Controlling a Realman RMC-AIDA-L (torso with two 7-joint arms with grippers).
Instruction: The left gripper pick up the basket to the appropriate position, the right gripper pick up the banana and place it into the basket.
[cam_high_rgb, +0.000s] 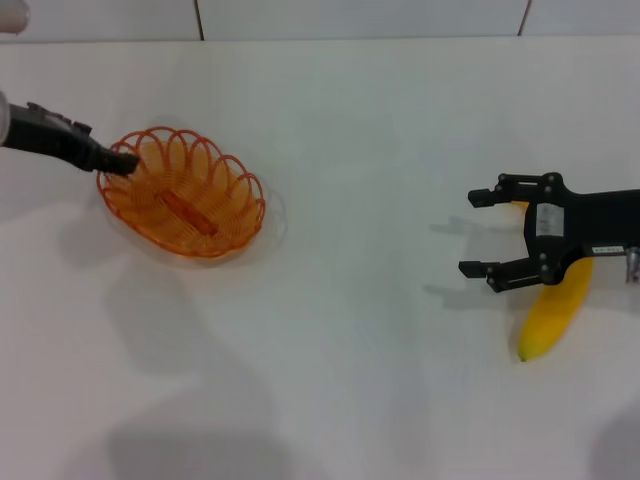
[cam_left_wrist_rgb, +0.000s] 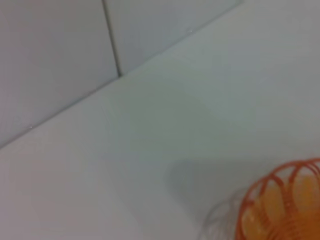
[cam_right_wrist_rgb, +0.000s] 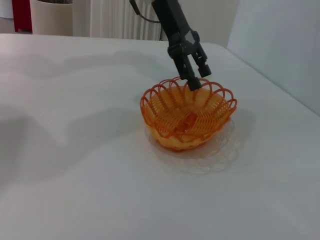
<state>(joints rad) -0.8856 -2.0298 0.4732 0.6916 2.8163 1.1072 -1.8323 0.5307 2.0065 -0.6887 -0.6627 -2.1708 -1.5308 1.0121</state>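
The orange wire basket (cam_high_rgb: 185, 195) is at the left of the white table. My left gripper (cam_high_rgb: 125, 162) is open at its left rim and does not hold it. The right wrist view shows the basket (cam_right_wrist_rgb: 187, 117) with the left gripper (cam_right_wrist_rgb: 194, 82) open at its far rim. A part of the basket (cam_left_wrist_rgb: 280, 210) shows in the left wrist view. The yellow banana (cam_high_rgb: 555, 310) lies at the right. My right gripper (cam_high_rgb: 478, 232) is open and empty, its body above the banana's upper half and its fingers pointing left, past the banana.
The white table (cam_high_rgb: 360, 340) runs to a tiled wall at the back (cam_high_rgb: 360, 18). In the right wrist view a pale radiator-like panel (cam_right_wrist_rgb: 115, 17) stands beyond the table's far edge.
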